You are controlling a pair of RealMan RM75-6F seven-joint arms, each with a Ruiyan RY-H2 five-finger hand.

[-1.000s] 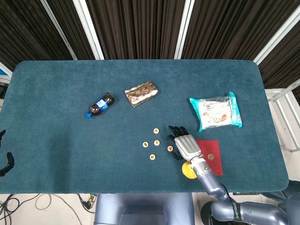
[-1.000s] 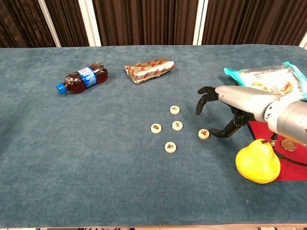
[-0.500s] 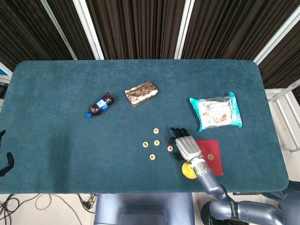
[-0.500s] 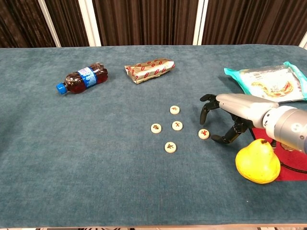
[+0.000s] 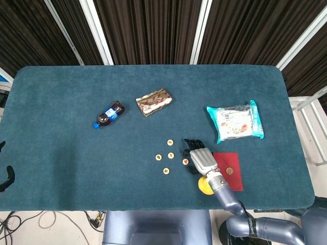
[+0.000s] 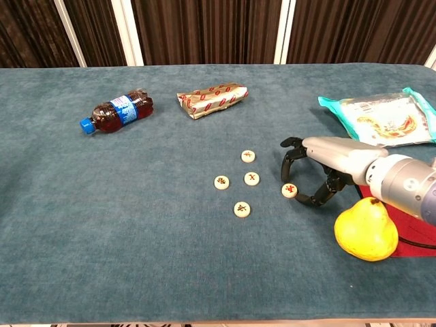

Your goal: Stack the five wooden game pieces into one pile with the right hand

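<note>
From above, at about five o'clock of the table's [image 5: 61,102] centre: right hand [image 5: 200,159] came down a little over the last second, now lying over the rightmost game piece [image 5: 185,162], which peeks out at the hand's nine-o'clock edge. Remaining four pieces [image 5: 165,155] loose and flat just to nine o'clock of it, none stacked on another. Means the first pick is only about to start; no pile yet. Forearm running in from five o'clock, over the pear [image 5: 205,187], beside the red mat [image 5: 232,162]. Left hand [image 5: 6,176] barely showing at the far left edge; state impossible to tell.

From the chest: right hand [image 6: 315,177] lower and nearer the pieces than a second ago. Fingers arched downward like a cage, one dark fingertip [image 6: 287,167] planted at twelve o'clock of the rightmost piece [image 6: 289,190], thumb curling in from four o'clock. Not clenched, nothing grasped: piece flat on the cloth, framed by the fingers but not lifted. Wrist level, palm down. Other four [image 6: 242,184] well spread at nine o'clock, untouched.
</note>
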